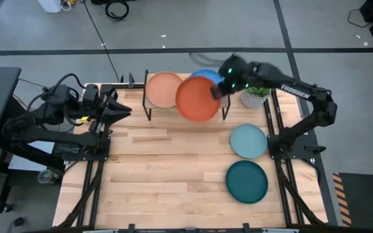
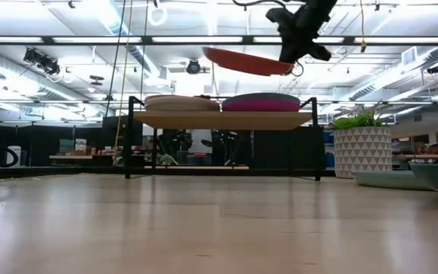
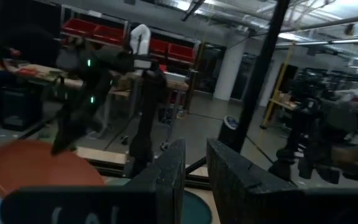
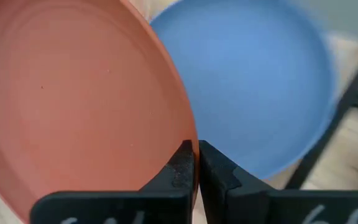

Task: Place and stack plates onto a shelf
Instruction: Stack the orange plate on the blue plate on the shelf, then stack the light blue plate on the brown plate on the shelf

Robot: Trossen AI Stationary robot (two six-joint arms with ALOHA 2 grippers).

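My right gripper (image 1: 217,90) is shut on an orange plate (image 1: 197,99), held in the air above the shelf (image 2: 223,119). The shelf stands at the table's far middle. On its left part lies a stack topped by a tan-peach plate (image 1: 164,89). On its right part lies a stack with a magenta plate (image 2: 261,104) and a bright blue plate (image 4: 260,81) on top, half hidden under the orange one. A pale blue plate (image 1: 248,141) and a dark teal plate (image 1: 247,181) lie flat on the table at the right. My left gripper (image 1: 120,109) waits nearly shut at the left. My right gripper pinches the orange plate's rim (image 4: 185,140) between its two fingers, on the plate's right, far edge. The fingers come from the table's right side, slanting down. The plate is lifted clear above the shelf's right stack and tilted, its gripped edge (image 2: 286,70) lower.
A potted plant in a white patterned pot (image 1: 254,97) stands just right of the shelf, under my right arm. The near and middle parts of the slatted wooden table (image 1: 167,175) are bare wood except for the two plates at the right.
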